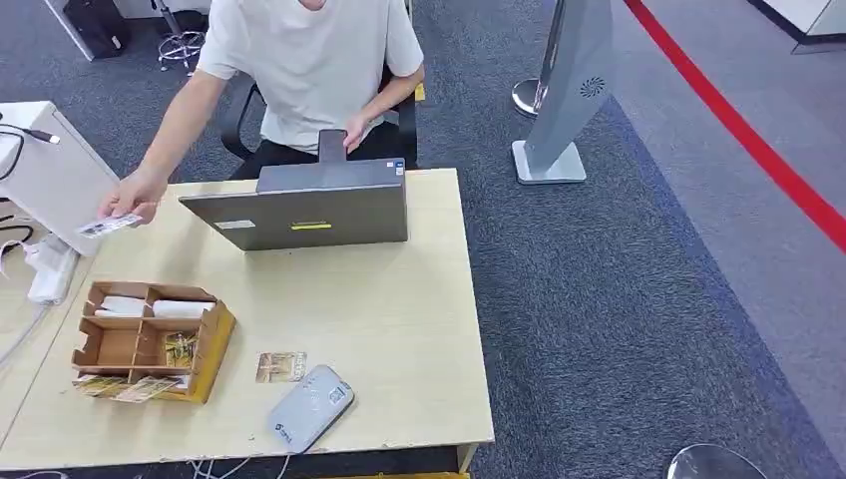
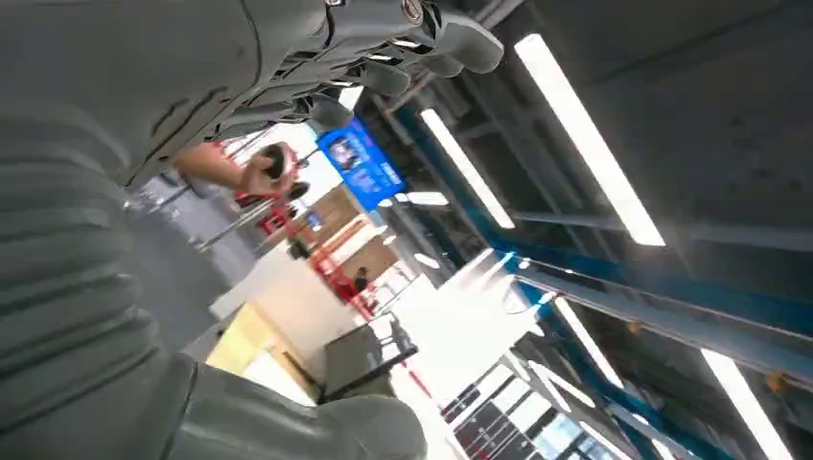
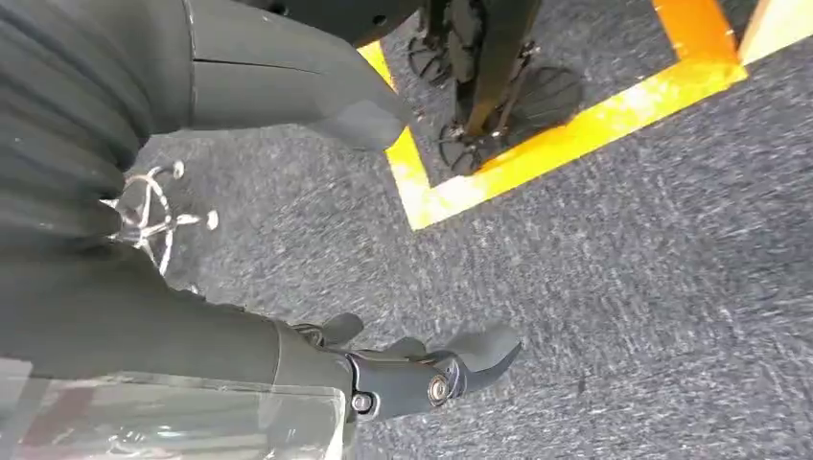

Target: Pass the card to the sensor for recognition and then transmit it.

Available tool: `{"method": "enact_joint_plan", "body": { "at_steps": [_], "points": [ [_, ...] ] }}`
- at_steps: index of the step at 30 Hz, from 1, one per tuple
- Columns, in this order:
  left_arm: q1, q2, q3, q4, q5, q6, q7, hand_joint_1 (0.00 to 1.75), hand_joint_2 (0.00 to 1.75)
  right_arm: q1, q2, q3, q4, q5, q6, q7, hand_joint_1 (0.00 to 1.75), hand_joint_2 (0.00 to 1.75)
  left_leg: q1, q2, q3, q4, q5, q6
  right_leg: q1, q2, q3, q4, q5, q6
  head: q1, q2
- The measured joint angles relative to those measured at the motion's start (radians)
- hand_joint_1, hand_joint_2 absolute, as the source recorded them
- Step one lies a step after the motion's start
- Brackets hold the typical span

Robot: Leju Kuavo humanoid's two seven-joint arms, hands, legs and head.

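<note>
- The small pale printed card (image 1: 107,226) was held out by the seated person's hand (image 1: 135,194) — above the left edge of the light wooden worktop (image 1: 399,329), well apart from the grey rounded sensor pad (image 1: 310,407) near the front edge.
- Left robot hand (image 2: 383,57): raised, fingers loosely apart, holding nothing. Right robot hand (image 3: 422,369): hanging over the carpet, empty, fingers apart.
- Judged step: take the card. Approach level, pinch a free edge, keep the face flat for the sensor pad.
- Brown cardboard divided organiser (image 1: 150,339): white rolls in the rear compartments, small items in one front compartment, cards lying beside it.
</note>
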Motion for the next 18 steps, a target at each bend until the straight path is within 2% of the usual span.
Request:
{"method": "enact_joint_plan", "body": {
  "at_steps": [9,18],
  "points": [
    [-0.024,0.09,-0.126,0.0,-0.264,0.038,-0.004,0.0,1.75,-0.021,0.002,-0.095,0.019,0.118,0.073,0.009,0.0,1.75,0.0,0.001,0.0,0.0,0.0,0.0,0.0,0.001,-0.001,0.0,0.0,0.0,0.0,0.0],
    [-0.1,0.198,-0.271,0.024,-0.509,0.065,0.064,0.0,1.75,-0.047,0.005,-0.175,0.04,0.233,0.135,-0.001,0.0,1.75,0.0,0.001,0.0,0.0,0.001,-0.001,0.0,0.001,0.0,0.0,0.001,-0.001,0.0,0.0]
  ]
}}
